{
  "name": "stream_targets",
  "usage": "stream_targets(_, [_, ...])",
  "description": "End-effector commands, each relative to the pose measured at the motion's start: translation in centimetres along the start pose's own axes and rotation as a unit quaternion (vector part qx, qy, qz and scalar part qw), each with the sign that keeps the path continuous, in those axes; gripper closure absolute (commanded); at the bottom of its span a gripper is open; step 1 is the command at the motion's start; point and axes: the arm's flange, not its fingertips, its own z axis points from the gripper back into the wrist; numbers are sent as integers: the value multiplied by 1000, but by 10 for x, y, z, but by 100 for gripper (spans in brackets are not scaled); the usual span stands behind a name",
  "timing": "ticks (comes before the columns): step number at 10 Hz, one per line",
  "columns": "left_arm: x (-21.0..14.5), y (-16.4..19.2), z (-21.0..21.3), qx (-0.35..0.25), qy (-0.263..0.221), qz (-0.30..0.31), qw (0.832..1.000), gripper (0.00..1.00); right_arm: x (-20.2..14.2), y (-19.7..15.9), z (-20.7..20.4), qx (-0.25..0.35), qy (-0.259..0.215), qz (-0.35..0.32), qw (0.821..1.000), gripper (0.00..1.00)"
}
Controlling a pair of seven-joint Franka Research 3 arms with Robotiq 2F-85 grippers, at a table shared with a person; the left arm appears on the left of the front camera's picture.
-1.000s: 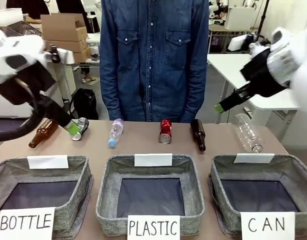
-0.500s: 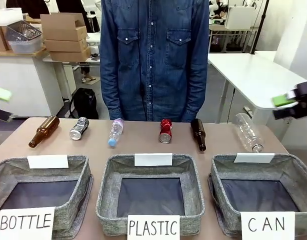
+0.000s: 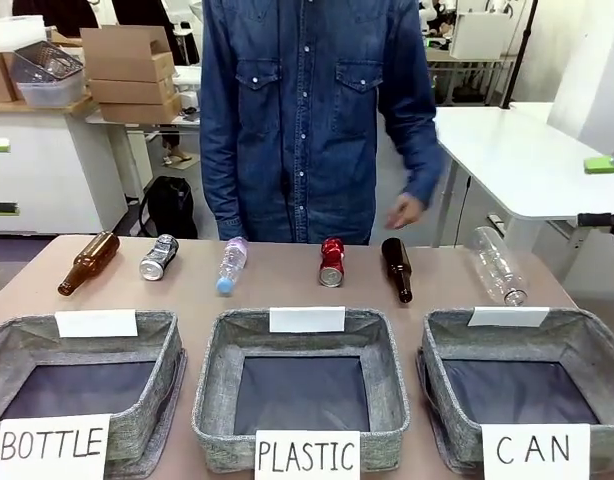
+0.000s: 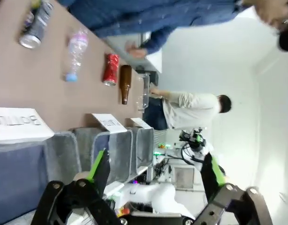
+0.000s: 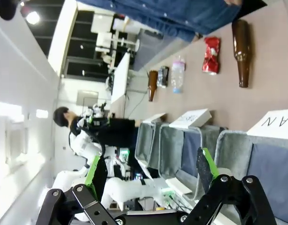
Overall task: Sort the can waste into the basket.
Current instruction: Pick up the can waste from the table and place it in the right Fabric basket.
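Can waste untouched: red can point(image 3: 332, 262) and silver can point(image 3: 159, 257) lie in the far row on the table point(image 3: 287, 290), well apart from the CAN basket point(image 3: 587, 340). Left gripper point(image 4: 155, 161) and right gripper point(image 5: 148, 159) are both wide and empty. Step in hand is likely the first pick, which calls for a reach to a can.

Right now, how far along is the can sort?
Done: nothing; the grey woven basket signed "CAN" holds no cans. In hand: nothing; left gripper and right gripper are both open, empty. To do: the dented red metal can and the dented silver can with black print both lie on the table, far side.
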Motion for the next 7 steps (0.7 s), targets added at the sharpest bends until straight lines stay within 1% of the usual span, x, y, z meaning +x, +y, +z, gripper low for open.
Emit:
stream_targets(1, [-8, -9, 32, -25, -2, -22, 999, 0, -4, -1, 0, 4, 26, 28, 999, 0])
stream_targets(4, [-8, -9, 32, -25, -2, -22, 999, 0, -4, -1, 0, 4, 26, 28, 999, 0])
stream_targets(5, [-8, -9, 32, -25, -2, -22, 999, 0, -9, -2, -2, -6, 35, 13, 999, 0])
stream_targets(6, [-8, -9, 32, -25, -2, -22, 999, 0, 3, 10, -34, -51, 61, 27, 996, 0])
stream_targets(7, [-8, -9, 32, -25, -2, -22, 999, 0, 20, 21, -73, -96, 108, 57, 988, 0])
